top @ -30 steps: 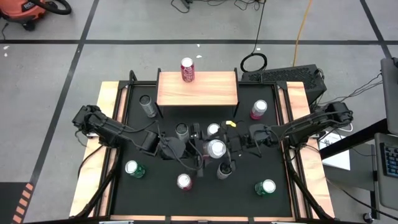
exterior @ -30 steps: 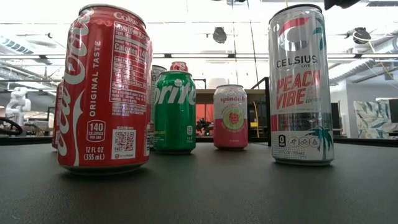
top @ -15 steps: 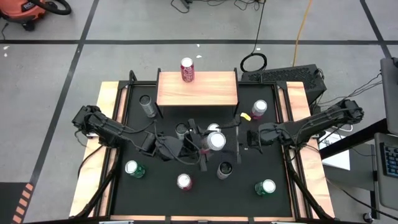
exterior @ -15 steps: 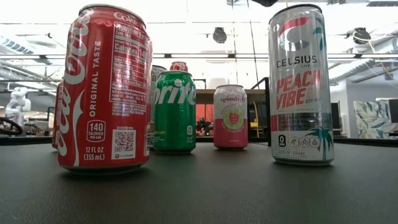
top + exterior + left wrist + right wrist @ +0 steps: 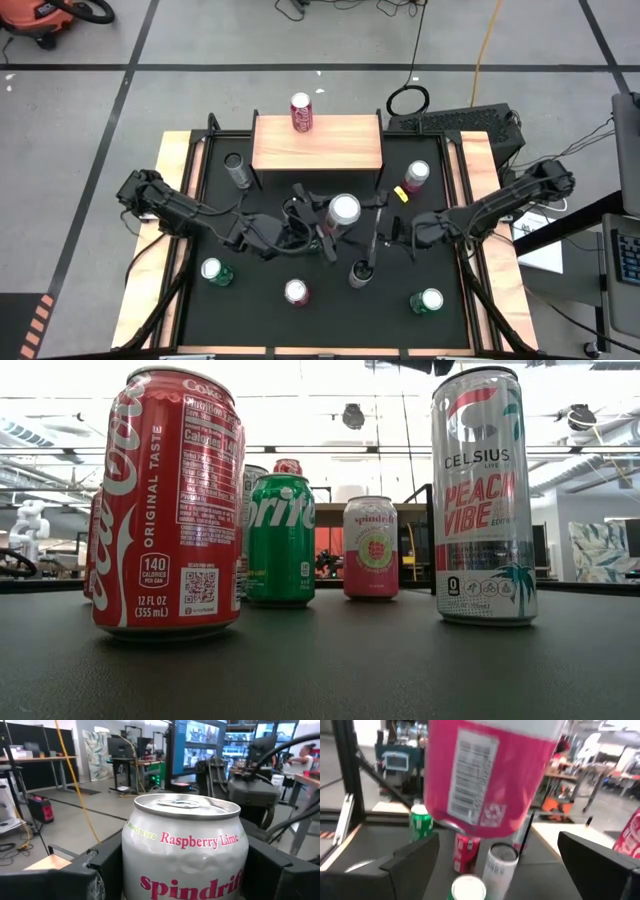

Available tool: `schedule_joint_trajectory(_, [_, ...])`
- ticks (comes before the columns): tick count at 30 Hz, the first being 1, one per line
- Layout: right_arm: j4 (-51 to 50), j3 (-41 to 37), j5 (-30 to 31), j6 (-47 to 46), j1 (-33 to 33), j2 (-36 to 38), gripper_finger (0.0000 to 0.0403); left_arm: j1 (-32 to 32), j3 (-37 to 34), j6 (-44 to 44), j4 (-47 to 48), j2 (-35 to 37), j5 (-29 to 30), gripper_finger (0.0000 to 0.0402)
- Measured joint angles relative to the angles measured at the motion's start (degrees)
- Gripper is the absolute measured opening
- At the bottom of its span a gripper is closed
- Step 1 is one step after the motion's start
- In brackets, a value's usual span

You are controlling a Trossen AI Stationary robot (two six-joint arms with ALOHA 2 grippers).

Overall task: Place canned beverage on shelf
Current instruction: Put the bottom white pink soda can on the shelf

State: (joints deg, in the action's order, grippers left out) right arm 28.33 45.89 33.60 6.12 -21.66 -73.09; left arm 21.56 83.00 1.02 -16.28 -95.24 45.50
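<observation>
The left gripper (image 5: 322, 222) holds the Spindrift can (image 5: 343, 211) off the mat, near the centre of the table, just toward six o'clock from the shelf (image 5: 318, 142). In the left wrist view the can (image 5: 185, 850) sits upright between the two dark fingers (image 5: 90, 880), which press its sides — jaws closed on its full width. Its silver lid and "Raspberry Lime" lettering show plainly.

The right gripper (image 5: 385, 232) stands at about three o'clock from the can, apart from it, with its jaws wide and nothing between them. In its own wrist view the pink side of the lifted can (image 5: 485, 775) hangs beyond the spread fingers (image 5: 410, 860), untouched.

The shelf already carries a red can (image 5: 301, 112) at its far edge, toward twelve o'clock; the rest of the wood top is bare.

By my judgement the Spindrift can is stiff but thin-walled, so a hard squeeze could dent it. Its painted aluminium is smooth and likely slippery, and it rolls if it tips. Whether it is full, and so heavy, I cannot tell. The best hold is across the mid-body, below the tapered shoulder, where the wall is straight — roughly where the left fingers appear to sit. It should be kept upright and set down flat on its base on the bare wood, clear of the red can.
</observation>
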Motion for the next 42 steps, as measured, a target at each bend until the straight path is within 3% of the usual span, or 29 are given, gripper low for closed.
schedule_joint_trajectory(7, [1.86,-0.02,2.48,0.79,-1.29,0.13,0.0385,0.28,0.0,0.13,-1.03,-0.1,4.04,0.0283])
schedule_joint_trajectory(19, [7.96,-0.09,1.9,6.79,-1.28,0.23,0.0397,-0.75,0.07,-6.58,-15.79,-5.86,4.59,0.0283])
schedule_joint_trajectory(23, [7.81,-0.09,-0.12,6.93,-0.81,0.23,0.0399,-1.45,0.07,-7.37,-16.22,-5.97,4.53,0.0283])
schedule_joint_trajectory(42, [9.85,-0.09,-0.85,8.49,0.99,0.18,0.0311,-1.68,0.07,-6.08,-13.06,-5.94,3.88,0.0283])
